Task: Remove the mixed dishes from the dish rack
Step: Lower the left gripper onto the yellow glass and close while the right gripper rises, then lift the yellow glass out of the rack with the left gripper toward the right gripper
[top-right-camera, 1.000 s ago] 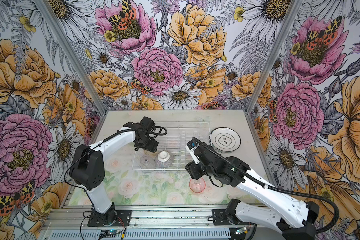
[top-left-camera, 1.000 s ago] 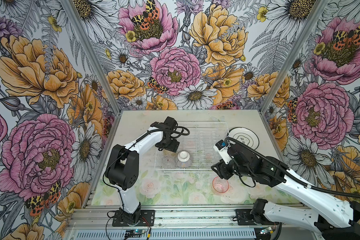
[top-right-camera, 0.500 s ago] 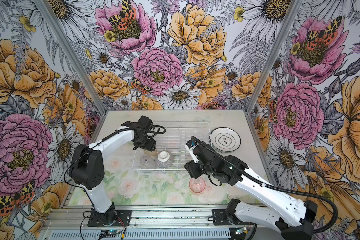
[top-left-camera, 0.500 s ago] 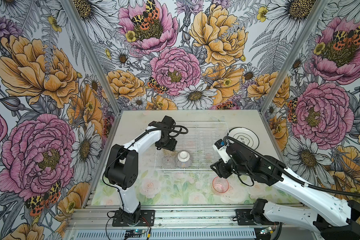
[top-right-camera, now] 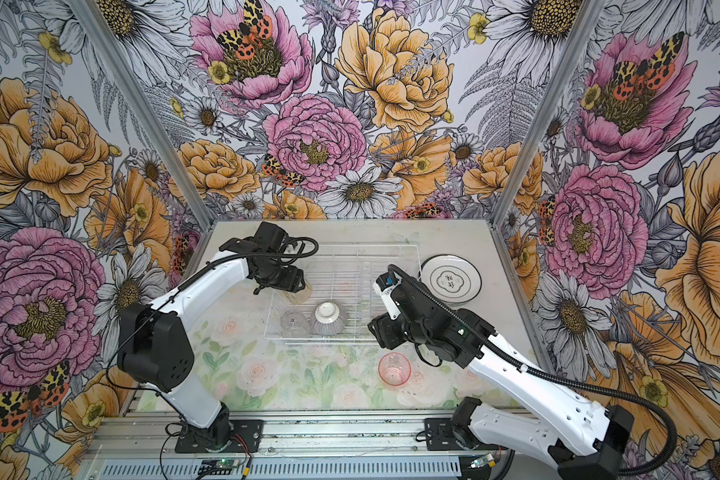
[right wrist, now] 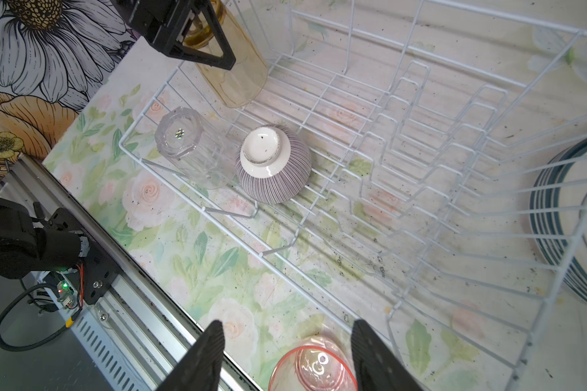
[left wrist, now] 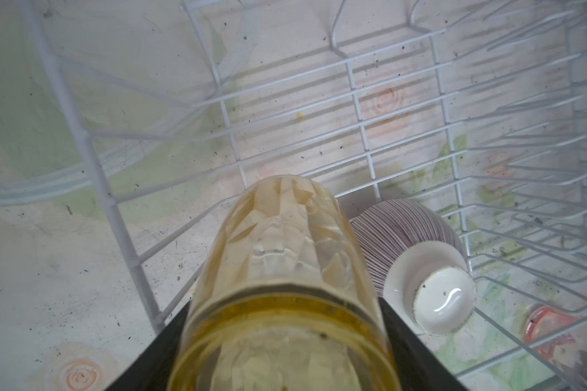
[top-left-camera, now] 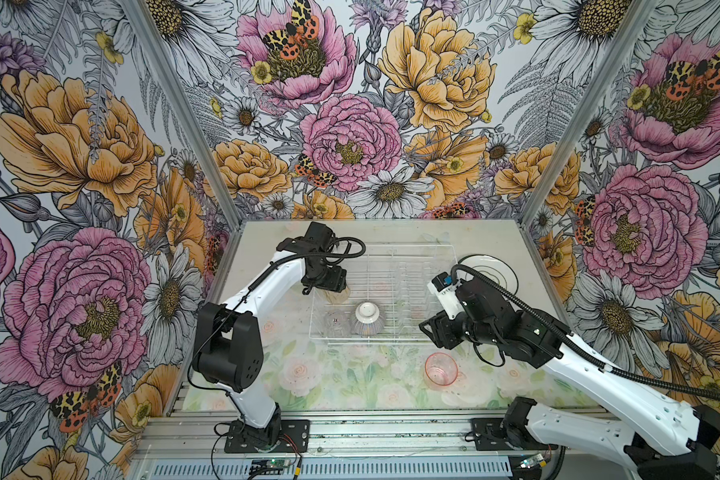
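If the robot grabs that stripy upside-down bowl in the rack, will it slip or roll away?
The stripy bowl looks glazed and rounded, so it might slip from a grip on its sides. It sits mouth-down on the dish rack, so it probably won't roll. It looks like ceramic, so a drop could chip it.

Three walls closed in the bench, papered all over with big pink and amber flowers, white daisies and spotted moths. Bare metal posts ran up the two back corners. The bench top wore a pale mat of faded roses and green leaves, speckled with dirt. An aluminium rail lay along its front edge. The light was soft and even.
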Tool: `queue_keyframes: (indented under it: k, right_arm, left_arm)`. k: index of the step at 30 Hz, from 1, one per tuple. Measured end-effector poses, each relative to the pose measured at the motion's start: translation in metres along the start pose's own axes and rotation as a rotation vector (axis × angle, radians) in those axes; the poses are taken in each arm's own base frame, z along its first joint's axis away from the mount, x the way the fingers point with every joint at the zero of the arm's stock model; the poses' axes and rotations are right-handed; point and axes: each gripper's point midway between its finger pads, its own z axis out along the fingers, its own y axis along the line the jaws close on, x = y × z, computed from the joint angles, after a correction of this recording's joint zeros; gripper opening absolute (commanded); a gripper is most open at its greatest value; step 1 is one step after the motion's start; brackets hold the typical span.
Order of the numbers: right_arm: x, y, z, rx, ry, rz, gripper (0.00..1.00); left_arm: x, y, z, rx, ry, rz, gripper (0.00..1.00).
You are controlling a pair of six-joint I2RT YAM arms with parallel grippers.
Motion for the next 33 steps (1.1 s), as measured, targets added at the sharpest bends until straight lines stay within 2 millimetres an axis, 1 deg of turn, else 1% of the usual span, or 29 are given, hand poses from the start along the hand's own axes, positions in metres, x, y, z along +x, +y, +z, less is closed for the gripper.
queue_keyframes:
  k: [5, 9, 15, 18, 21, 25, 33]
  right_arm:
    - [-0.008, 0.001, 0.007, -0.085, -0.034, 0.059, 0.62]
    - [-0.016, 0.009, 0.010, -0.183, -0.067, 0.096, 0.61]
    - [-0.033, 0.027, 0.010, -0.329, -0.143, 0.115, 0.61]
    - [-0.044, 0.034, 0.010, -0.387, -0.189, 0.116, 0.58]
    - [-0.056, 0.037, 0.009, -0.429, -0.243, 0.115, 0.56]
    - [-0.070, 0.034, 0.009, -0.459, -0.306, 0.126, 0.56]
    - [-0.095, 0.017, 0.017, -0.491, -0.406, 0.166, 0.54]
  left_arm:
    - [-0.016, -0.004, -0.024, 0.113, -0.101, -0.034, 0.45]
    - [-0.030, -0.015, -0.048, 0.236, -0.188, -0.045, 0.45]
    - [-0.047, -0.050, -0.078, 0.465, -0.301, -0.042, 0.45]
    - [-0.052, -0.068, -0.086, 0.590, -0.336, -0.049, 0.45]
    - [-0.055, -0.082, -0.091, 0.685, -0.351, -0.054, 0.45]
    - [-0.059, -0.100, -0.100, 0.792, -0.368, -0.044, 0.45]
    - [-0.058, -0.134, -0.118, 0.970, -0.381, -0.010, 0.45]
